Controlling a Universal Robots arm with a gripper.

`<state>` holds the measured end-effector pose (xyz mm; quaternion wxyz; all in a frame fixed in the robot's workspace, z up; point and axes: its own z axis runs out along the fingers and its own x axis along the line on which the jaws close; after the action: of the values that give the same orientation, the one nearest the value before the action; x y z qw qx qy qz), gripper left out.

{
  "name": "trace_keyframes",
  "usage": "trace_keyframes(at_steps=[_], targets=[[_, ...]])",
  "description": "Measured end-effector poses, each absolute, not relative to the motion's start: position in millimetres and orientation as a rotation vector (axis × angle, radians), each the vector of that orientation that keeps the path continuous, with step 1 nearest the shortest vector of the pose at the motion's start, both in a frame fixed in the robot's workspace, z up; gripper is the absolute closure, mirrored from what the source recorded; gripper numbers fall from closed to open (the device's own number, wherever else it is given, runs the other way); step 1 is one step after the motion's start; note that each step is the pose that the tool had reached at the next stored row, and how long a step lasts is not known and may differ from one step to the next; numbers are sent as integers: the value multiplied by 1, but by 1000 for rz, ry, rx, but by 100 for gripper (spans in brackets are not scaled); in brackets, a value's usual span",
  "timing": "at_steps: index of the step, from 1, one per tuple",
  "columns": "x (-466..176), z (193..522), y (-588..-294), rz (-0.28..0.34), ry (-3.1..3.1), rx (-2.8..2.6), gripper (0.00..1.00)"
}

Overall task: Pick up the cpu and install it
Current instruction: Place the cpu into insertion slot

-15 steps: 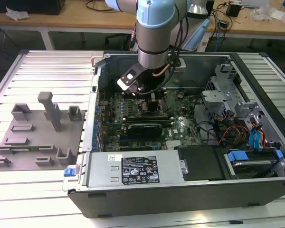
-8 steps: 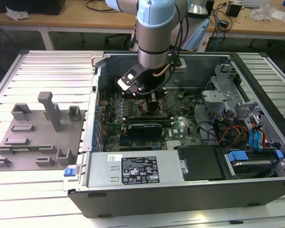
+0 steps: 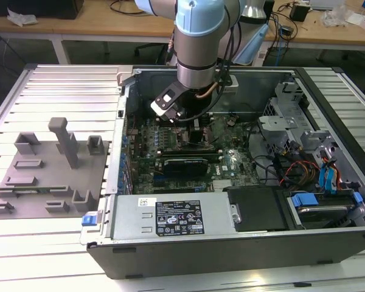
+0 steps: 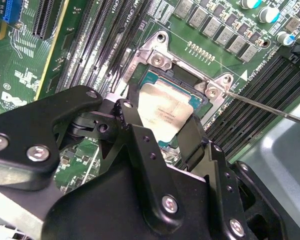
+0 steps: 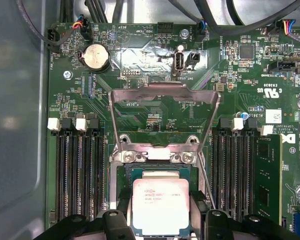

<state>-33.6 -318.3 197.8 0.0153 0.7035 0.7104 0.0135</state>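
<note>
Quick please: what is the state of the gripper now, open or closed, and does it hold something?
Gripper: closed on the cpu, gripping two opposite edges, over the socket.

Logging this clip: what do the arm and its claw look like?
The arm is a silver-grey cylinder with pale blue joint caps; black cables loop by its wrist. The claw is matte black, built of angular plates joined by silver screws.
</note>
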Motion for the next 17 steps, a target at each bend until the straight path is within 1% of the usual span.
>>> trace_keyframes(at_steps=[16, 17], targets=[[-33, 196, -318, 42, 2208, 2191, 46], [-33, 196, -318, 44, 2209, 2191, 45]])
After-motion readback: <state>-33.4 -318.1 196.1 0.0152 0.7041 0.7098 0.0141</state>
